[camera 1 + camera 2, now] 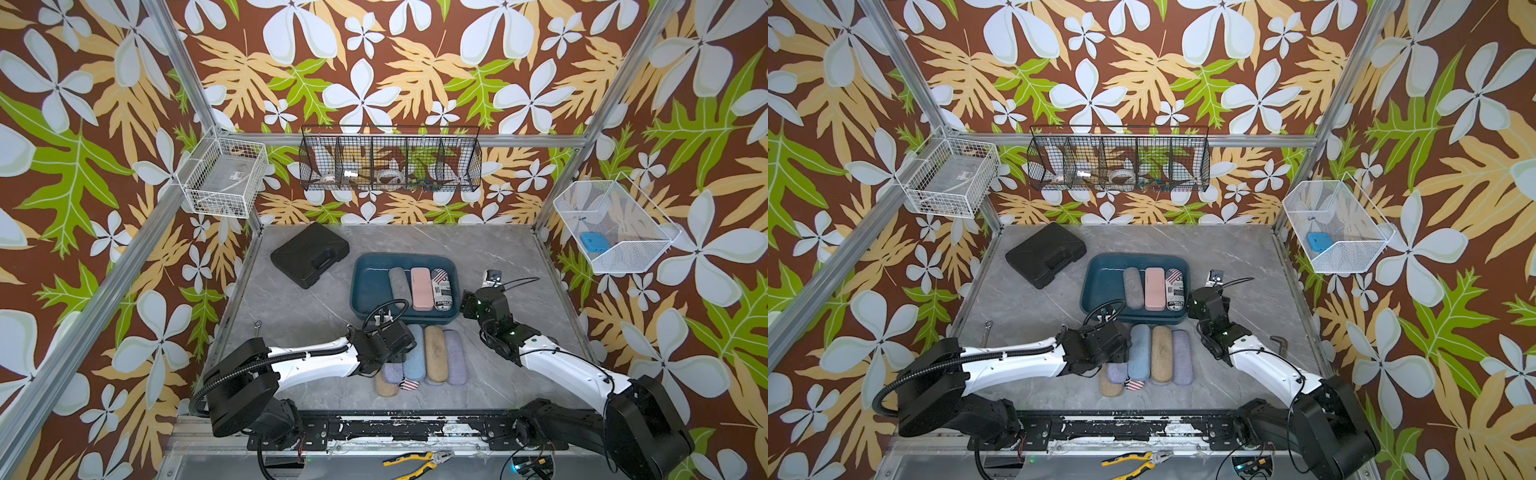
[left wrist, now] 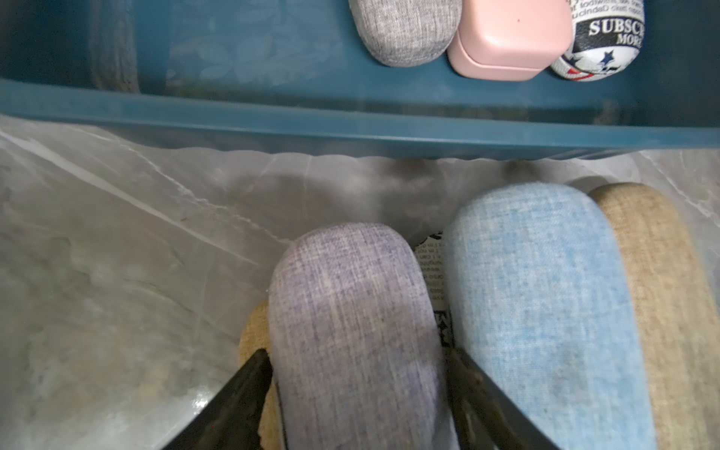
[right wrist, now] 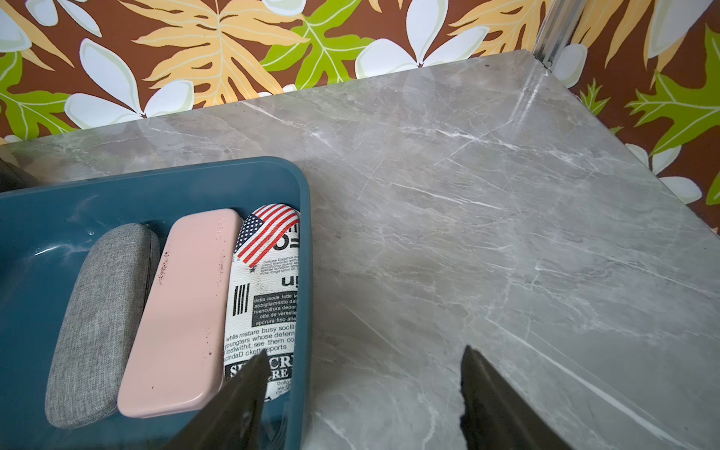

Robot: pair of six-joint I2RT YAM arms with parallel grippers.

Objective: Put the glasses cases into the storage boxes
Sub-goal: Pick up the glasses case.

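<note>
Far left, at the back, the black tool case (image 1: 309, 254) lies flat on the worktop (image 1: 291, 332). It is not my cargo, so I leave it be. My left fingers (image 2: 241, 393) are open astride the width of a lavender case (image 2: 350, 311), one on each long flank as far as the wrist view shows. It tops a small heap, over a lower tan case (image 2: 253, 335) and a newsprint case (image 2: 430, 272). Nothing rests on it, so I judge it the sensible first pick. Whether it has lifted clear I cannot tell. Just beside it a blue case (image 1: 415, 353), a second tan case (image 1: 435, 353) and a second lavender case (image 1: 455, 357) lie side by side, ends toward the tub (image 1: 370, 286) and near its front wall, so each carry is short. In the tub, a grey case (image 1: 399, 283), a pink case (image 1: 420, 289) and a flag case (image 1: 441, 289) sit packed parallel against the right wall. That leaves the left half bare, with room beside the grey one. My right fingers (image 3: 241, 401) stand spread with nothing between them, straddling the tub's right wall. I judge them parked there, out of the left arm's way.
</note>
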